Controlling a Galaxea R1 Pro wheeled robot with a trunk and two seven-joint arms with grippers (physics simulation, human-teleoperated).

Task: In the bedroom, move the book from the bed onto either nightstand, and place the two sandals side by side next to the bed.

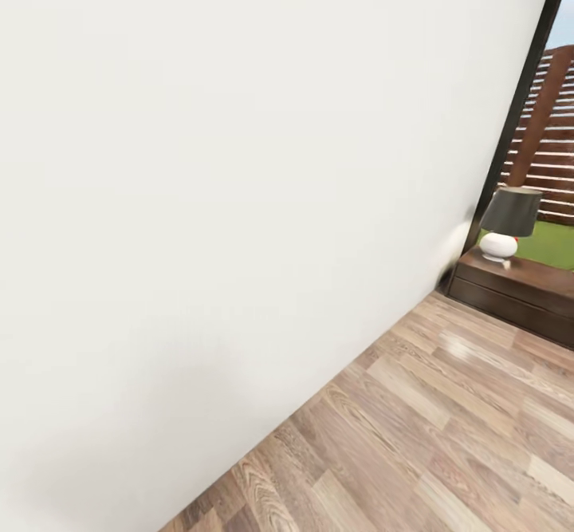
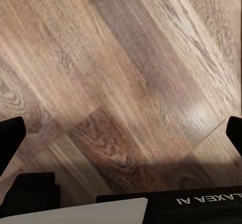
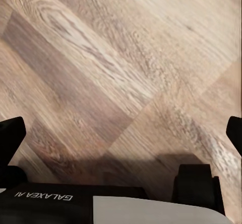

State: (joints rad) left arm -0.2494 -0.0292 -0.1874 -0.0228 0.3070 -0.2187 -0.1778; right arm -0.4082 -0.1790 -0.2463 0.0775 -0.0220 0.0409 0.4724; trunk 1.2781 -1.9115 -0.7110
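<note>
Wall: a plain white wall (image 1: 223, 181) takes up most of my head view, running down at a slant to meet the floor.
Floor: light brown wood planks (image 1: 446, 428) lie along the foot of the wall; the same planks lie under both of my wrist cameras.
Cabinet: a low dark brown cabinet (image 1: 530, 293) stands at the far end of the wall, against a black window frame (image 1: 522, 93). I see no open drawer or compartment on it, and cannot tell what is inside.
Lamp: a lamp (image 1: 508, 221) with a dark shade and a round white base stands upright on top of the cabinet, near its wall-side end.
Outside: beyond the frame there is a slatted brown fence (image 1: 550, 141) and a strip of green grass (image 1: 550, 243).
Left fingers: my left gripper (image 2: 121, 131) points down at the floor; its two black fingers (image 2: 11, 136) sit at opposite edges of the wrist view, spread wide, with nothing between them but bare planks. They touch nothing.
Right fingers: my right gripper (image 3: 121, 133) also faces the floor; its fingers (image 3: 11, 133) are spread just as wide, holding nothing and touching nothing.
Task items: the bedroom floor and wall are in view; where the book, bed and sandals are, I cannot tell.
</note>
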